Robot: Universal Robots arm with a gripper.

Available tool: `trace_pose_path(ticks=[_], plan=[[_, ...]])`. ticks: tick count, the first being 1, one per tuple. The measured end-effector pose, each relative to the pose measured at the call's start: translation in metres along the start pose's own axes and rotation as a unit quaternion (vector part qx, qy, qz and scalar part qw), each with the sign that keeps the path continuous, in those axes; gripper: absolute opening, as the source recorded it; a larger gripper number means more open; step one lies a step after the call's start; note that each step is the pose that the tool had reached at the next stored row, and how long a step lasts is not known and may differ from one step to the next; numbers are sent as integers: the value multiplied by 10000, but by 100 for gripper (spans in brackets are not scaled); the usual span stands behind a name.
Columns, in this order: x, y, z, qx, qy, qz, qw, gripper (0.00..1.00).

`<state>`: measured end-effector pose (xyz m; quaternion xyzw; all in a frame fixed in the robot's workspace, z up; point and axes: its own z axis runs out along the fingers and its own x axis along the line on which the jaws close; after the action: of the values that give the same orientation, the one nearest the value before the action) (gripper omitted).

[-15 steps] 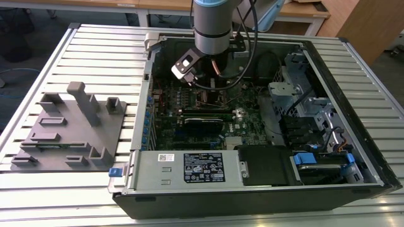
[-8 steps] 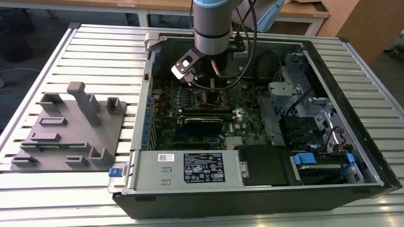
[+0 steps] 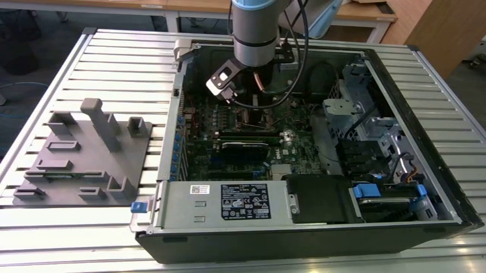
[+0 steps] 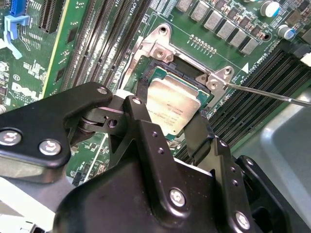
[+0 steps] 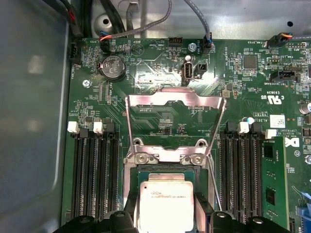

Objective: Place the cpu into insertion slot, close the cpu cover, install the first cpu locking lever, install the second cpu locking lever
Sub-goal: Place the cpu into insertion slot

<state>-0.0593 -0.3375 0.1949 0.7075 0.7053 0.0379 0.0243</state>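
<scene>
The cpu (image 4: 171,106) (image 5: 165,201), a silver-topped square chip, lies level in the insertion slot (image 4: 167,67) (image 5: 165,158) on the green board. In both wrist views my gripper (image 4: 170,116) (image 5: 166,221) straddles it, one black finger (image 4: 138,104) against one edge and the other against the opposite edge. The cpu cover (image 5: 175,99), a silvery frame with a window, stands swung open behind the slot. A thin locking lever (image 4: 265,92) sticks out free beside the slot. In the exterior view the arm (image 3: 254,40) reaches down into the open computer case (image 3: 425,187).
Long black memory slots (image 5: 95,174) (image 5: 240,174) flank the socket on both sides. Cables (image 3: 300,68) hang beside the arm. The power supply (image 3: 227,202) and drive cage (image 3: 379,131) crowd the case. A grey fixture plate (image 3: 83,153) sits at the exterior view's left on the slatted table.
</scene>
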Motion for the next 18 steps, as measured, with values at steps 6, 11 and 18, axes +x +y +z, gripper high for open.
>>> trace_pose_path(ticks=[6,11,18], plan=[[0,-1,4,-1,-54,-2,10000,54],[1,-2,12,-1,-58,-2,10000,54],[3,-2,18,-1,-62,5,10000,54]])
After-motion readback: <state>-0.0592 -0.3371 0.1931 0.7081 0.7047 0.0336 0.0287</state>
